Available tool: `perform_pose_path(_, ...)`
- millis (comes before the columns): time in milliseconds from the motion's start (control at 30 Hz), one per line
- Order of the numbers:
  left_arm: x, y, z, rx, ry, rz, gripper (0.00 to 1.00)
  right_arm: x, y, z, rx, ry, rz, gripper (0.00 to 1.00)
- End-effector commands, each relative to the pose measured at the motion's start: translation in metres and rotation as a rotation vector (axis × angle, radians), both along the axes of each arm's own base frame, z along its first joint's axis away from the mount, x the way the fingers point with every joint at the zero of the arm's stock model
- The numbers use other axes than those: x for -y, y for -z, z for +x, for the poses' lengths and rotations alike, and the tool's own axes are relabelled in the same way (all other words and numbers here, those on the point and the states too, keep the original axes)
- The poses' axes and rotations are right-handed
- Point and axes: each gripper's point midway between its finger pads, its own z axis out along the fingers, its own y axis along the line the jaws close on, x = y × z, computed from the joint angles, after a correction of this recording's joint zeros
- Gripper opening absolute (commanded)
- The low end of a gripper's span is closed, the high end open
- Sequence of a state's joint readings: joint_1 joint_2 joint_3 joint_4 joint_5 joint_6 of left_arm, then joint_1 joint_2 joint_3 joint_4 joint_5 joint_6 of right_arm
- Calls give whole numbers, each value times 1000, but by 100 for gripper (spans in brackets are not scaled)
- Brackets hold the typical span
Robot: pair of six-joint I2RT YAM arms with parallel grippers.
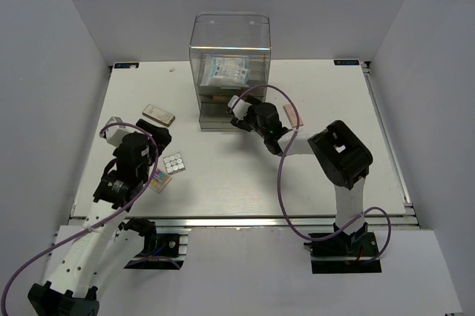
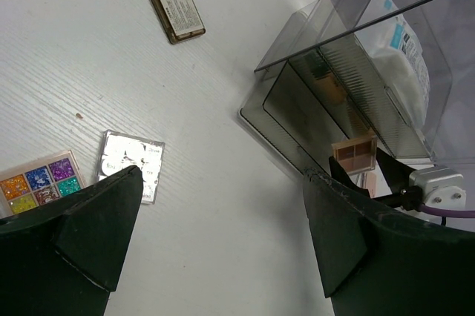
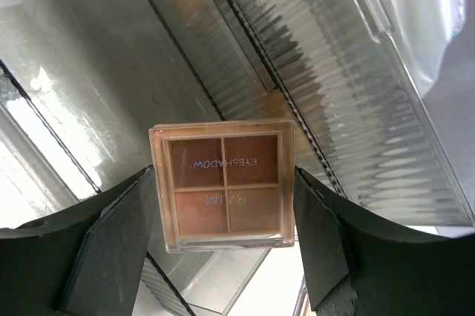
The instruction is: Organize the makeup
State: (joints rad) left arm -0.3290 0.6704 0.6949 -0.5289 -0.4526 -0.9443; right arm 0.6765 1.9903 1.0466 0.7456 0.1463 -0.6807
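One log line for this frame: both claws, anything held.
left claw: open, empty | right claw: shut on eyeshadow quad | quad at front of acrylic drawer box

The tan four-pan palette [image 3: 225,186] reads "EYESHADOW" and "RAIM" (both upside down).

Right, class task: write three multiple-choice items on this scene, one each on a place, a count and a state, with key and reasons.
1. Where is the white-blue packet? A) in the top of the clear drawer box B) flat on the table C) leaning outside the box
2. How many pans has the eyeshadow palette in the right pincer? A) two B) four C) six
3. How is the left pincer? A) shut on a bottle B) open, empty C) shut on nothing
Key: 1 A, it shows through the box's top walls; 2 B, two rows of two pans; 3 B, its fingers stand wide apart, nothing between.
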Motion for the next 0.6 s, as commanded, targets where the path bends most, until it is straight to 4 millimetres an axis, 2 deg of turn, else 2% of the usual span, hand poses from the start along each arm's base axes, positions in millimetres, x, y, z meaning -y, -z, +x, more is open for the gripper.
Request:
perform_pose_path(0,-3,0,-2,-7,-11,0,97,-9,-8,-1,-10,-42,-2,39)
perform_pose_path(67,-3,0,-2,-8,-10,0,97,-15,-7,-9,-42,-89,-1,40)
perform_pose_path(100,-3,0,-2,-6,-10,-1,98,-14,4,-14,-81,-106,-23,40)
perform_pose_path(133,-2,1,-2,-8,-9,-1,97,-16,-1,-19,-92,-129,-14,41)
perform_pose_path(300,-2,2,-2,-9,-5,-3,97,-26,12,-40,-211,-229,-30,41)
perform_pose_path(333,-2,3,-2,-9,-4,-2,97,-26,23,-49,-268,-251,-54,41)
perform_pose_path(567,-3,3,-5,-3,-7,-2,97,-28,34,-59,-366,-285,-84,40)
